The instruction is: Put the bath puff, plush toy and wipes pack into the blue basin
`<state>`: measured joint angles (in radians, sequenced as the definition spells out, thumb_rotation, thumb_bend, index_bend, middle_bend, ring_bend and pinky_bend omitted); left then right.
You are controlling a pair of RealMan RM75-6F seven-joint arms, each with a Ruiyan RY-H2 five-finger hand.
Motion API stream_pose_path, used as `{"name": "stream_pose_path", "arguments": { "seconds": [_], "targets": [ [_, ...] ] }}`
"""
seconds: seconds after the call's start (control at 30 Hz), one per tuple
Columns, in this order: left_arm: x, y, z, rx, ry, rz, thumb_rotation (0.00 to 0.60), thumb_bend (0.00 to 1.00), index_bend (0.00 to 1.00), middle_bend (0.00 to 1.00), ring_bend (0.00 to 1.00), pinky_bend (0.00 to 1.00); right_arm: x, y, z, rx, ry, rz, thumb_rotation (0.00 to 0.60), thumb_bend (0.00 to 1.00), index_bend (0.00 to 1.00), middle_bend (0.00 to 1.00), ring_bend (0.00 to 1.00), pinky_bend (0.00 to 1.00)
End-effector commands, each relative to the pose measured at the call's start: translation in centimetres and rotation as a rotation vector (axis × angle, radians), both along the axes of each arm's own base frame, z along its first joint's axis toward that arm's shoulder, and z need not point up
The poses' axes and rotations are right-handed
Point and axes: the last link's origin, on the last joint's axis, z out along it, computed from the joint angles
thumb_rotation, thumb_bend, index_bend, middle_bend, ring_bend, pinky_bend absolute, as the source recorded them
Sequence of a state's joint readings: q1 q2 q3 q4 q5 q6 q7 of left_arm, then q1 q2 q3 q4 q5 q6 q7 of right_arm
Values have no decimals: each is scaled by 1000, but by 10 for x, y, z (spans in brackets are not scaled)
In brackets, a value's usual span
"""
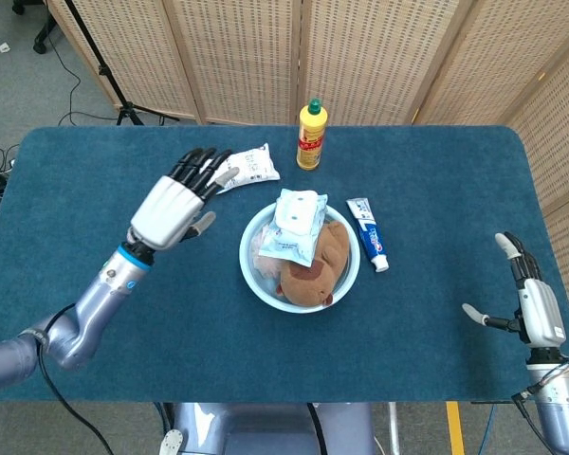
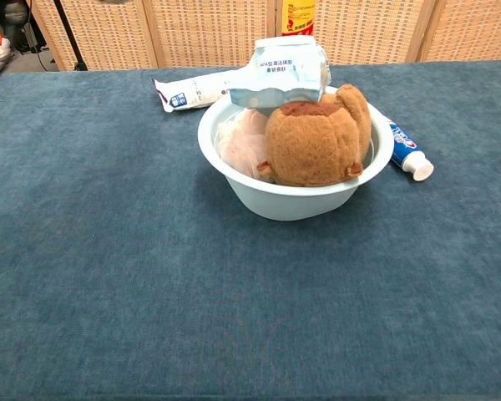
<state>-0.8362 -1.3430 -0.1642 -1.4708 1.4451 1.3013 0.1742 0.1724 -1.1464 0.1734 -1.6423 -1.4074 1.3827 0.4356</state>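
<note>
- The light blue round plastic basin (image 1: 344, 276) sits mid-table, holding the brown plush toy (image 1: 315, 269), the pale pink bath puff (image 2: 244, 142) and the pale blue wipes pack (image 1: 295, 226) on top.
- Left hand (image 1: 171, 208) hovers toward the left edge, fingers (image 1: 197, 165) spread, empty.
- Right hand (image 1: 536, 313) sits at the right edge, fingers apart, empty.
- The near half of the dark blue table (image 2: 150, 301) lies open.
</note>
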Motion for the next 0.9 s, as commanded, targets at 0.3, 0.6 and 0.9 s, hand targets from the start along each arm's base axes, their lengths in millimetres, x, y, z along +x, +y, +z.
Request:
{"name": "stream_pose_path", "arguments": {
  "seconds": [0.3, 0.6, 0.9],
  "targets": [
    [-101, -77, 15, 24, -12, 346, 600, 327, 0, 0, 0, 56, 3, 3, -4, 18, 127, -11, 600, 131, 0, 0, 0, 0],
    [-137, -116, 18, 52, 30, 486, 600, 332, 0, 0, 0, 40, 8, 3, -9, 23, 201, -17, 600, 131, 0, 0, 0, 0],
    [-163, -143, 17, 73, -53, 560, 600, 341, 0, 0, 0, 40, 15, 5, -19, 51, 226, -1, 600, 131, 0, 0, 0, 0]
  ]
}}
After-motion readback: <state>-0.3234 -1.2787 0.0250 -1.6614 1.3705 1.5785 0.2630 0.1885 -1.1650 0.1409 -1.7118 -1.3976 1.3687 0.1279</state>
